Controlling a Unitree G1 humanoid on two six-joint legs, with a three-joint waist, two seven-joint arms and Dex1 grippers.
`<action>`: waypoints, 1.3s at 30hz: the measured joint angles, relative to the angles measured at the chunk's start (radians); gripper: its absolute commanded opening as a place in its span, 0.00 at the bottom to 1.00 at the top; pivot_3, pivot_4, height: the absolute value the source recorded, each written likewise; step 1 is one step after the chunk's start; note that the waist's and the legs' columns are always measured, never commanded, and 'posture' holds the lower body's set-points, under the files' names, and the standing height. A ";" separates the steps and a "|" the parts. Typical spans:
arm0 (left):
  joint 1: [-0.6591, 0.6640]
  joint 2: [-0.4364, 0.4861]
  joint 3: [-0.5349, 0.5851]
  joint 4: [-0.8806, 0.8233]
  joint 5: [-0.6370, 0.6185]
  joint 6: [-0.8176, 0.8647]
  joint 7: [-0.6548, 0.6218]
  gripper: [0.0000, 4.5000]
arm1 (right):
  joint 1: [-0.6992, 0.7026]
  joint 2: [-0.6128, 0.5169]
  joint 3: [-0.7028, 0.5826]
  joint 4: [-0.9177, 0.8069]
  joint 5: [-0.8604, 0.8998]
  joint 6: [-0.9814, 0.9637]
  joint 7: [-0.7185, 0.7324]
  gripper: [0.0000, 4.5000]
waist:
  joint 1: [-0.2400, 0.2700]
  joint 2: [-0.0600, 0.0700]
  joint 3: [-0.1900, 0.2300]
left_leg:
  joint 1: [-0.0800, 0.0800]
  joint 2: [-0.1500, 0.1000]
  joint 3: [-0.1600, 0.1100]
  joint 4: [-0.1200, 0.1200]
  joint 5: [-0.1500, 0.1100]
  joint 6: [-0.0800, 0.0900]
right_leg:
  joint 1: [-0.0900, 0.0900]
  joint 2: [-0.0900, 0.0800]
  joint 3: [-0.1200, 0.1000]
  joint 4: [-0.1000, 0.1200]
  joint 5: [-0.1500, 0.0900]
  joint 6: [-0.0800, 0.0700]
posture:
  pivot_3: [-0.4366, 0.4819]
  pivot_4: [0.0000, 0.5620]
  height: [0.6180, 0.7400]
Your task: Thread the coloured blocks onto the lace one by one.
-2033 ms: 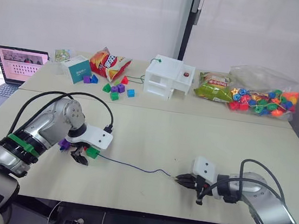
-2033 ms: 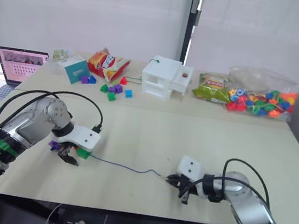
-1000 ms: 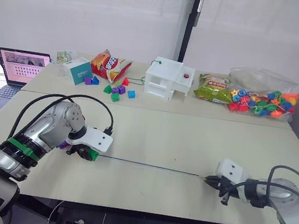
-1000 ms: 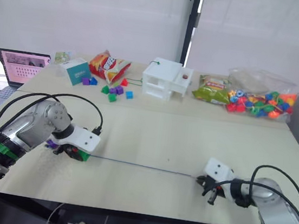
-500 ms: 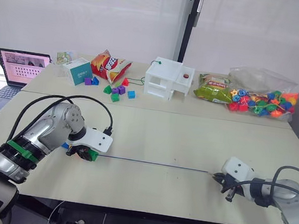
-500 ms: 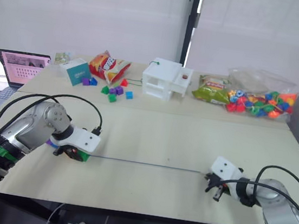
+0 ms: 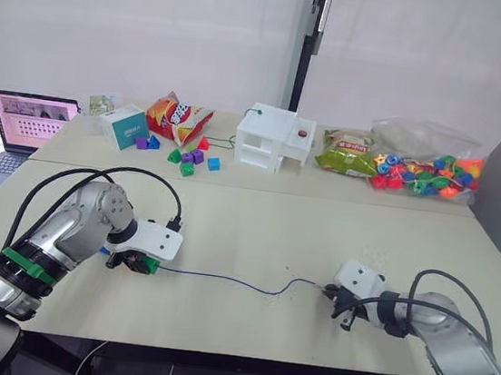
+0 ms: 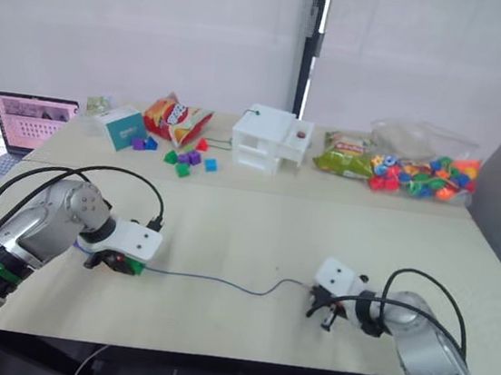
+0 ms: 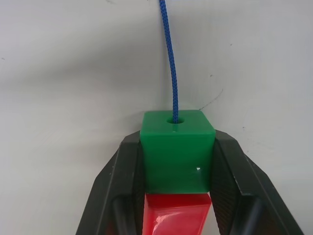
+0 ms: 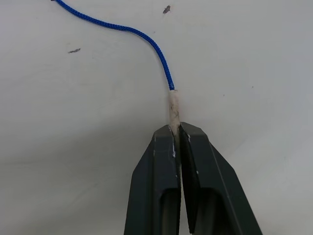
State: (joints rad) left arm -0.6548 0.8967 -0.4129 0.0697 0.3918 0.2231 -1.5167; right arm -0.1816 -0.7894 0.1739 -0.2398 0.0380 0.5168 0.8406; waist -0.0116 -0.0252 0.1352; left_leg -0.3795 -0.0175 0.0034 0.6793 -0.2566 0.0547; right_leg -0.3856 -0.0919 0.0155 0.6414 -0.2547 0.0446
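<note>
The left gripper [image 9: 176, 161] is clamped on the green plastic cube bead [image 9: 177, 149], anchoring it on the table, while the right gripper [image 10: 177, 134] pinches the thin dark-blue lace [image 7: 230, 282] by its pale tip, presumably to draw it through.

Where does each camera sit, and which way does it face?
Left and right eye views: head-mounted, facing forward and down over the table; both arms show, joined by the lace.
Left wrist view: looks along the left tool, shut on the green block; a red block sits behind it.
Right wrist view: looks along the right tool, pinching the lace's pale tip.
Shared: both wrist views show the lace.
</note>
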 measured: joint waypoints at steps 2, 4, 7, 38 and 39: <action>0.011 -0.002 0.011 -0.012 -0.007 0.006 0.007 0.49 | 0.001 0.008 -0.006 0.011 -0.004 -0.015 -0.004 0.16 | 0.001 -0.001 -0.001 | 0.000 0.000 0.000 0.000 0.000 0.000 | 0.000 0.000 0.000 0.000 0.000 0.000 | 0.48 0.27 1.00; 0.020 0.000 0.025 -0.020 -0.022 0.001 0.009 0.63 | 0.003 0.006 -0.028 0.007 0.010 -0.014 0.001 0.29 | 0.002 -0.001 -0.001 | -0.002 0.000 0.000 0.000 0.000 0.000 | -0.001 -0.001 0.000 0.000 0.000 0.000 | 0.48 0.27 1.00; 0.033 0.016 0.052 -0.022 -0.070 -0.002 0.009 0.85 | 0.021 -0.031 -0.066 -0.023 0.042 -0.001 0.035 0.51 | 0.004 0.000 0.000 | -0.007 -0.001 -0.001 0.000 -0.001 0.001 | -0.006 -0.001 -0.001 0.000 0.000 0.000 | 0.48 0.27 1.00; 0.835 -0.118 1.021 0.117 -0.710 -0.023 0.336 1.00 | 0.497 0.127 -0.710 0.075 0.364 -0.163 0.031 0.99 | 0.021 0.004 0.003 | -0.015 -0.001 -0.002 -0.006 -0.005 -0.009 | -0.017 -0.023 0.001 -0.012 0.001 0.000 | 0.48 0.27 1.00; 0.836 -0.121 1.017 0.124 -0.710 -0.034 0.339 1.00 | 0.497 0.127 -0.710 0.083 0.361 -0.170 0.030 0.99 | 0.021 0.004 0.003 | -0.015 -0.001 -0.002 -0.006 -0.005 -0.009 | -0.018 -0.023 0.001 -0.012 0.001 0.000 | 0.48 0.27 1.00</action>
State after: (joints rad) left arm 0.1810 0.7754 0.6043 0.1941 -0.3180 0.1891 -1.1774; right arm 0.3154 -0.6628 -0.5360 -0.1567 0.3989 0.3465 0.8710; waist 0.0093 -0.0212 0.1383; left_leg -0.3949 -0.0184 0.0018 0.6730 -0.2614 0.0460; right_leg -0.4032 -0.1154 0.0162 0.6297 -0.2538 0.0442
